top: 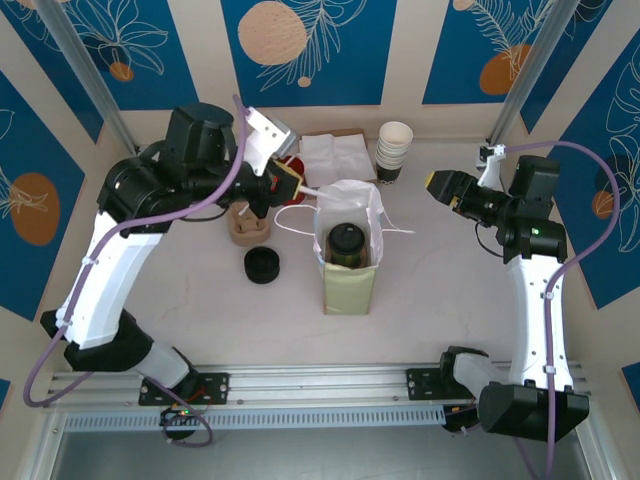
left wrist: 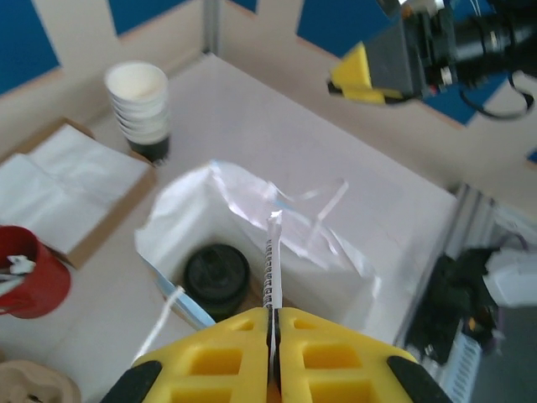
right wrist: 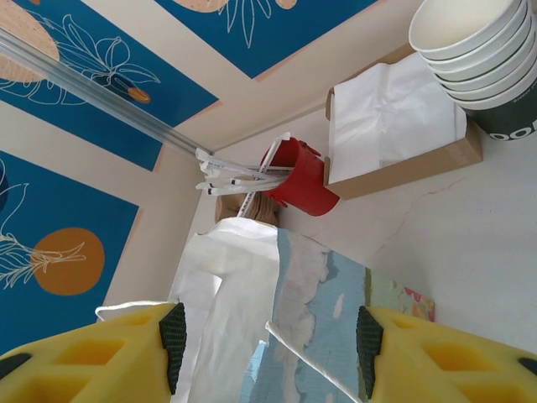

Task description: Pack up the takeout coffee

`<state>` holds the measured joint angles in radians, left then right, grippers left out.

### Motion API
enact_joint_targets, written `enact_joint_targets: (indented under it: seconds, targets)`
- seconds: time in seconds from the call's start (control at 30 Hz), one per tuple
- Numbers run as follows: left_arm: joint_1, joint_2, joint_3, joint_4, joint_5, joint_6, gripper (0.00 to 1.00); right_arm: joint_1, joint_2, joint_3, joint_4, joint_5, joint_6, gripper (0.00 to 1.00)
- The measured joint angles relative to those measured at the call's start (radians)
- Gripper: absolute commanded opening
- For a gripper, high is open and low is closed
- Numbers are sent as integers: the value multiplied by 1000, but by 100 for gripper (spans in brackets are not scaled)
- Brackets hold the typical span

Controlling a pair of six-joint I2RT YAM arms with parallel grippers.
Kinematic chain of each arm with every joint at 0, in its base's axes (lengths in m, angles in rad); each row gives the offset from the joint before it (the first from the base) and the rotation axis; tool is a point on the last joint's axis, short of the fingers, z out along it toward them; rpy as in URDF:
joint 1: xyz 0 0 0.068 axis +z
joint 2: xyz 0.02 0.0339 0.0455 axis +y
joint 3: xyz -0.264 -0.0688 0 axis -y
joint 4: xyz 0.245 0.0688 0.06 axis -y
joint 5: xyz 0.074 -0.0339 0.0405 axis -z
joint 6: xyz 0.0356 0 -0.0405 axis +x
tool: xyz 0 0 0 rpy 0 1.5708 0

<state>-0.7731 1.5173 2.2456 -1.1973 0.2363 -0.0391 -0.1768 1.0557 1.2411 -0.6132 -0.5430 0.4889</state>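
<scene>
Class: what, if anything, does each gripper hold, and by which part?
The left gripper is shut on a thin white stick, pinched at one end. The right gripper is open and holds nothing.

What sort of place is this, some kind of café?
Likely a mock café counter for robot practice: stacked paper cups, a tray of napkins, and a lidded coffee in a takeout bag.

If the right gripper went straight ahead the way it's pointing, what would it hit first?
Probably the white paper bag, its upper side straight ahead of the open right gripper; depth is unclear.
</scene>
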Motion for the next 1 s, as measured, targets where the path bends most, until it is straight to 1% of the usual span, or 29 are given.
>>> enact_joint_targets:
  seconds: [0.17,0.4,0.43,0.53,0.57,0.67,0.77,0.93,1.0]
  targets:
    - [-13,6,-61,-55,74,51,9,4,3,-7,0,0,0,58]
    - [-33,90,-66,-117,116,102,8,7,16,-11,0,0,0,58]
    - [-42,109,-65,-125,123,107,11,7,16,-12,0,0,0,58]
    - [-67,167,-64,-143,128,121,26,7,16,-15,1,0,0,58]
    - [-73,187,-63,-151,126,125,34,8,16,-15,0,0,1,58]
    - [-80,226,-61,-158,115,115,53,8,16,-20,0,0,0,58]
    - [-80,235,-60,-156,84,90,58,8,16,-21,0,0,0,58]
    - [-81,207,-83,-127,-4,20,59,14,15,-29,14,0,9,58]
    - [-82,188,-103,-106,-33,-11,61,15,15,-35,23,0,16,58]
